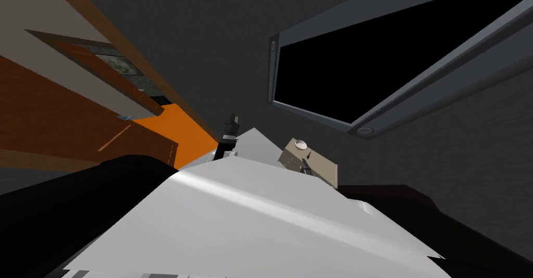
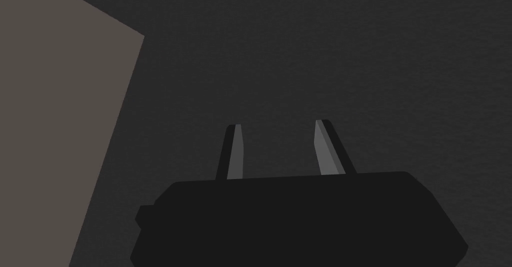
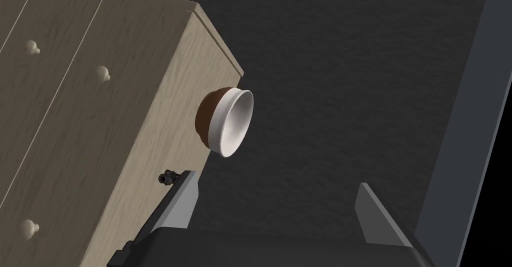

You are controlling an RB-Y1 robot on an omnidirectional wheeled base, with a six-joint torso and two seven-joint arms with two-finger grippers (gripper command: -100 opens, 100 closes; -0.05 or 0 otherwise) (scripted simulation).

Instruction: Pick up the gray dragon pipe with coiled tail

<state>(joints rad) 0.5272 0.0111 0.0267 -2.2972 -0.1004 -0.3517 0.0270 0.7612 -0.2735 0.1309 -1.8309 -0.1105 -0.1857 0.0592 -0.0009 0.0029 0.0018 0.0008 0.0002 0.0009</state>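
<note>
Right jaws stood wide open and empty!
Tiny dark pipe (image 3: 167,177) lay on the dresser (image 3: 90,144) top, near the bowl (image 3: 230,121); likely light, stiff, fiddly, so pinch its middle. Left jaws gaped empty too.

I am in a room of a home. A pale wooden dresser (image 3: 100,129) with knobbed drawers carries a bowl (image 3: 230,121), and a grey-framed window (image 1: 271,72) stands nearby.
</note>
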